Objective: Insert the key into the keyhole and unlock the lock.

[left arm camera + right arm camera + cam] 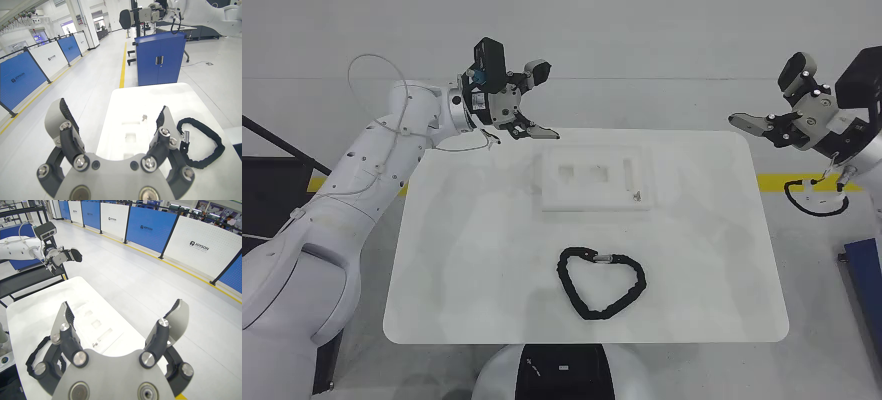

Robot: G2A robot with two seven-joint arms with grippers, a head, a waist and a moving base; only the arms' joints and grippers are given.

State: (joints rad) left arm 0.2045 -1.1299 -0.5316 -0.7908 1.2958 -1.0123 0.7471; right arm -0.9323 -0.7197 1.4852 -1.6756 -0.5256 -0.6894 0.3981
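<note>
Key (pixel 638 193) on tray (pixel 592 199), well apart from left end effector (pixel 542 100)

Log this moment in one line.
left pincer: open, by far-left corner of white table | right pincer: open, beyond table's right edge | small metal key: on white foam tray | black fabric-sleeved chain lock: untouched

In the top view the key (pixel 639 193) is too small to determine its orientation. In the left wrist view the left gripper (pixel 113 106) covers part of the chain lock (pixel 208 130), and the keyhole end of its metal cylinder (pixel 187 136) cannot be resolved. In the right wrist view the right gripper (pixel 122 303) hides much of the chain lock (pixel 32 357)
</note>
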